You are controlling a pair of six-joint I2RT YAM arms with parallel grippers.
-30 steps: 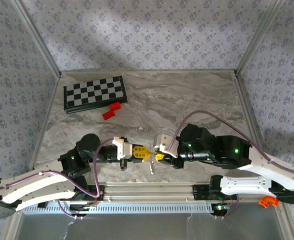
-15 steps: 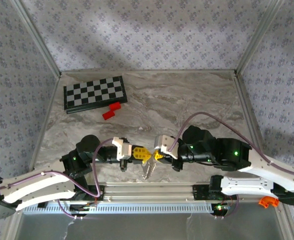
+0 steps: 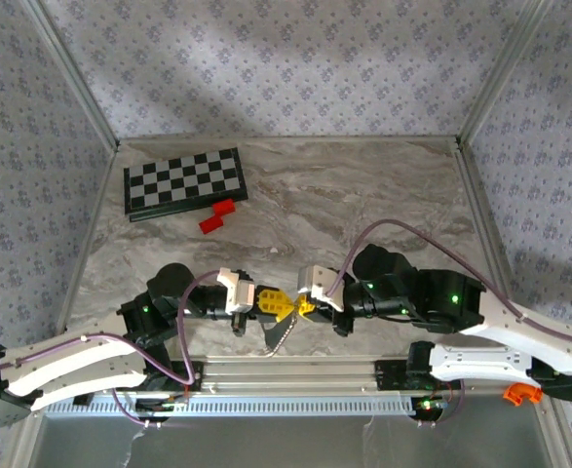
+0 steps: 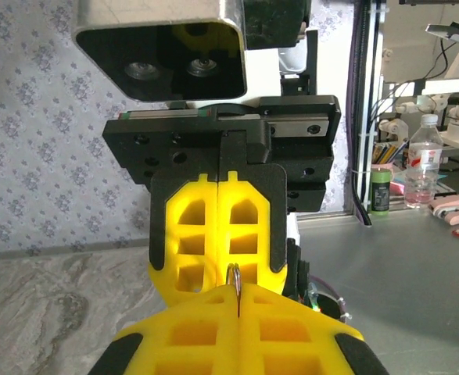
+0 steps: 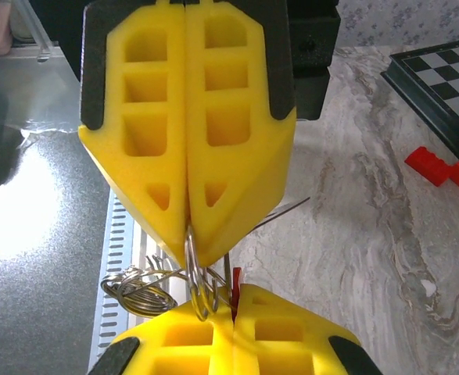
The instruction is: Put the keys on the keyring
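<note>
From above, the left gripper [image 3: 277, 305] and the right gripper [image 3: 304, 307] meet tip to tip near the front edge of the marble table [image 3: 363, 195], both with their yellow fingers pressed together. The silvery keyring [image 3: 281, 336] hangs slanting just below the point where the tips meet. A chessboard [image 3: 183, 183] and two red blocks [image 3: 217, 216] lie well beyond the left gripper, toward the far left corner. In the left wrist view, the left gripper [image 4: 237, 316] is closed with no gap showing. A thin arc of the keyring [image 4: 234, 281] stands up out of the seam at its very tip. The right gripper [image 4: 217, 262] faces it head-on, just ahead and touching tip to tip, its two fingers flush against each other. In the right wrist view, the left gripper [image 5: 188, 234] comes down from above, clamped on the keyring [image 5: 199, 285], whose wire loops run out of its seam and coil away to the left of the tips. The right gripper [image 5: 233, 312] is closed directly beneath. The tiny red key [image 5: 235, 284] sits right at its tip seam, beside the loops, but I cannot tell whether these fingers pinch it. The chessboard [image 5: 440, 66] and red blocks [image 5: 446, 169] lie far off to the right.
</note>
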